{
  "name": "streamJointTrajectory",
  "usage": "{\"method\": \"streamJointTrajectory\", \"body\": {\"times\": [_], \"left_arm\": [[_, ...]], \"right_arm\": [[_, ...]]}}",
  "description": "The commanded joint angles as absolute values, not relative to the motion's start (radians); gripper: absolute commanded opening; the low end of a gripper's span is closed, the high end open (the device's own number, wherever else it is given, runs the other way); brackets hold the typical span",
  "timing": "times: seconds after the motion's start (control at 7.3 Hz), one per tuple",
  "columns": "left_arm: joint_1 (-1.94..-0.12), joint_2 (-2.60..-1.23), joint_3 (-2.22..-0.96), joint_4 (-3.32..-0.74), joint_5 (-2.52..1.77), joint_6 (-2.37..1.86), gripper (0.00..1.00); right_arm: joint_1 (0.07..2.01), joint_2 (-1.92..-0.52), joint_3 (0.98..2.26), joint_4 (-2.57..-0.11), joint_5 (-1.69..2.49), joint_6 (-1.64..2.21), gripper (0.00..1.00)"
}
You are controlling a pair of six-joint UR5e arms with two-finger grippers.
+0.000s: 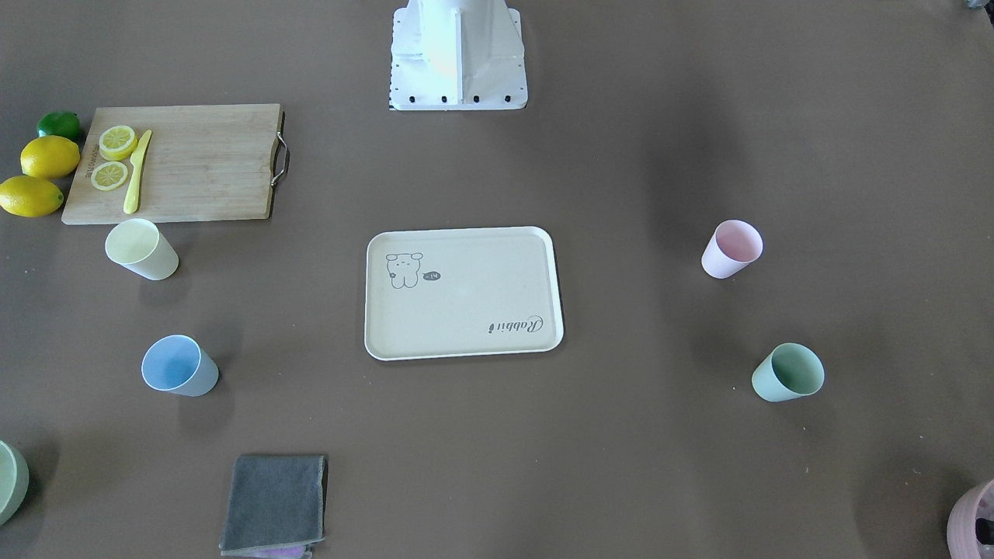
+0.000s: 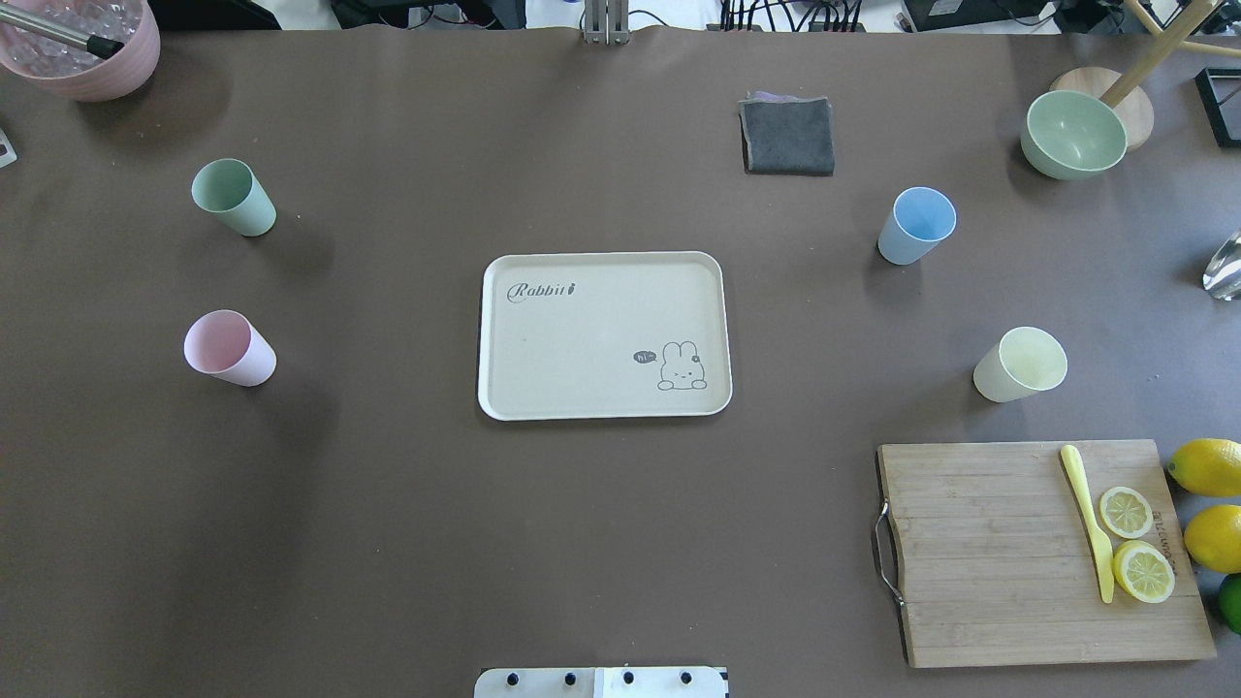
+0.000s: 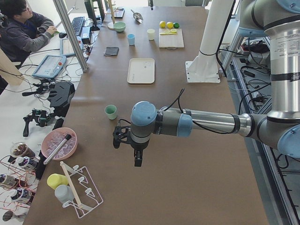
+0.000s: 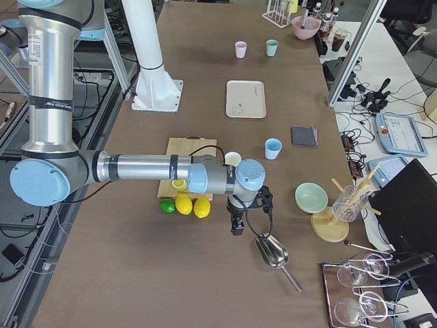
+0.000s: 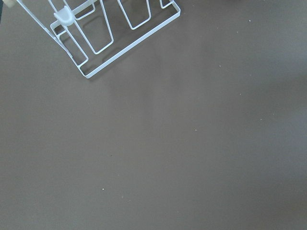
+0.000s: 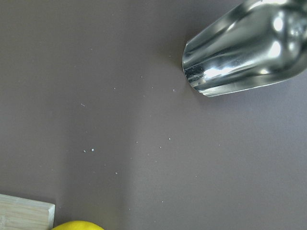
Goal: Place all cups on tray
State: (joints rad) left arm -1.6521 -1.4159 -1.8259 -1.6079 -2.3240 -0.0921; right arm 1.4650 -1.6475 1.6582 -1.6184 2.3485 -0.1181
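The cream rabbit tray (image 2: 582,339) lies bare at the table's middle, also in the front view (image 1: 466,307). Four cups stand upright on the table around it, all apart from it: mint green (image 2: 233,198) and pink (image 2: 229,348) on my left, light blue (image 2: 916,225) and yellow (image 2: 1020,364) on my right. My left gripper (image 3: 137,159) hangs over bare table beyond the pink and mint cups. My right gripper (image 4: 236,225) hangs near the lemons and a metal scoop. Neither shows in the overhead or front view, so I cannot tell whether they are open or shut.
A wooden cutting board (image 2: 979,553) with lemon slices and a yellow knife (image 2: 1091,523) lies at my near right, lemons (image 2: 1207,465) beside it. A grey cloth (image 2: 787,136), green bowl (image 2: 1074,134), pink pot (image 2: 82,48), metal scoop (image 6: 244,48) and wire rack (image 5: 110,33) sit at the edges.
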Motion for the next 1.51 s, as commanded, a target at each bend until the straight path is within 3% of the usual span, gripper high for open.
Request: {"method": "streamJointTrajectory", "body": {"times": [0.0, 0.55, 0.96, 1.37], "left_arm": [[-1.646, -1.419, -1.828, -1.615, -2.324, -0.092, 0.98], [-1.644, -1.416, -1.836, -1.767, -2.324, -0.094, 0.98], [-1.632, -1.463, -1.835, -1.852, -2.347, -0.104, 0.98], [-1.634, -1.531, -1.833, -1.937, -2.384, -0.207, 0.98]], "right_arm": [[1.465, -1.647, 1.657, -1.618, 2.349, -0.118, 1.00], [1.465, -1.646, 1.678, -1.618, 2.349, -0.118, 1.00], [1.470, -1.611, 1.796, -1.600, 2.350, -0.114, 1.00], [1.514, -1.606, 1.822, -1.363, 2.348, -0.103, 1.00]]}}
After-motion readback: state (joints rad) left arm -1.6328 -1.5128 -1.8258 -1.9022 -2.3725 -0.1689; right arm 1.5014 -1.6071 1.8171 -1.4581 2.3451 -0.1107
